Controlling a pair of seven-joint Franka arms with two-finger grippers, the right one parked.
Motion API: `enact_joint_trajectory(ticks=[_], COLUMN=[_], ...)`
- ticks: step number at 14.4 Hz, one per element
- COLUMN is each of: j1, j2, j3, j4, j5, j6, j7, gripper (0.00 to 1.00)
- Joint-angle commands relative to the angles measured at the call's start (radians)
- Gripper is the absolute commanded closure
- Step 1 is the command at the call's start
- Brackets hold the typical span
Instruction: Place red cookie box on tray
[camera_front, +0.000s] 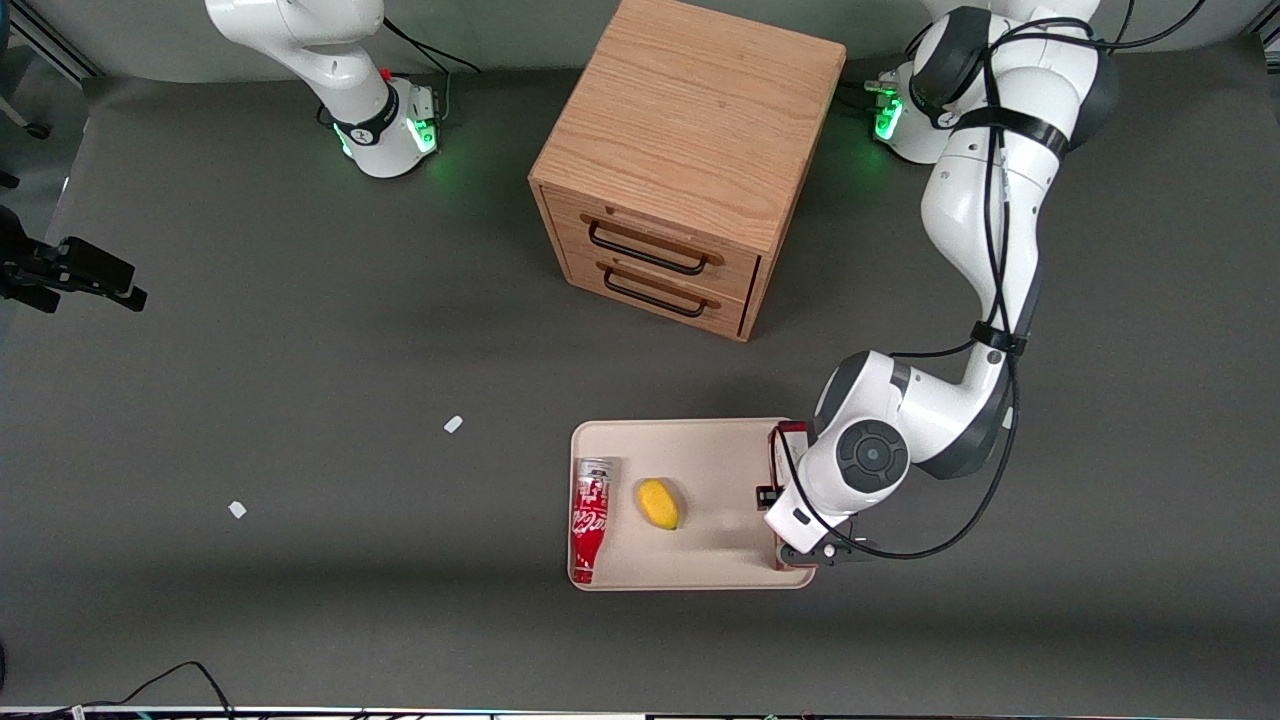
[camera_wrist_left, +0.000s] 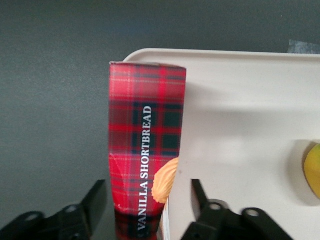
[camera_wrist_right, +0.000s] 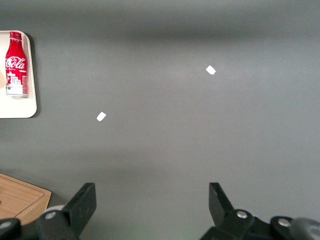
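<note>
The red cookie box (camera_wrist_left: 145, 140), in red tartan with "VANILLA SHORTBREAD" and a cookie picture, lies lengthwise along the edge of the beige tray (camera_wrist_left: 240, 125) toward the working arm's end, partly over the rim. In the front view only its end (camera_front: 787, 445) shows above the wrist, at the tray (camera_front: 700, 560). My left gripper (camera_wrist_left: 147, 187) is open, low over the box, one finger on each long side with a gap to the box. In the front view the gripper (camera_front: 790, 500) is partly hidden under the wrist.
A red soda bottle (camera_front: 590, 520) and a yellow fruit (camera_front: 659, 503) lie in the tray. A wooden two-drawer cabinet (camera_front: 680, 160) stands farther from the front camera. Two white scraps (camera_front: 453, 424) lie on the grey table toward the parked arm's end.
</note>
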Motion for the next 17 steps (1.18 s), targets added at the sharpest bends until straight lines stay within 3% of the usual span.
enact_joint_trajectory(ticks=[1, 6, 10, 13, 17], j1=[-0.015, 0.017, 0.105, 0.190, 0.333], j2=[-0.015, -0.140, -0.326, -0.478, -0.717], j3=[0.013, 0.005, -0.042, -0.044, -0.036], j4=[0.004, -0.065, -0.128, -0.164, -0.377], j5=[0.015, 0.012, -0.017, -0.049, -0.055], j6=[-0.003, -0.004, -0.179, -0.355, -0.411], j7=[-0.041, -0.130, -0.121, 0.002, 0.213], gripper=[0.00, 0.00, 0.00, 0.00, 0.00])
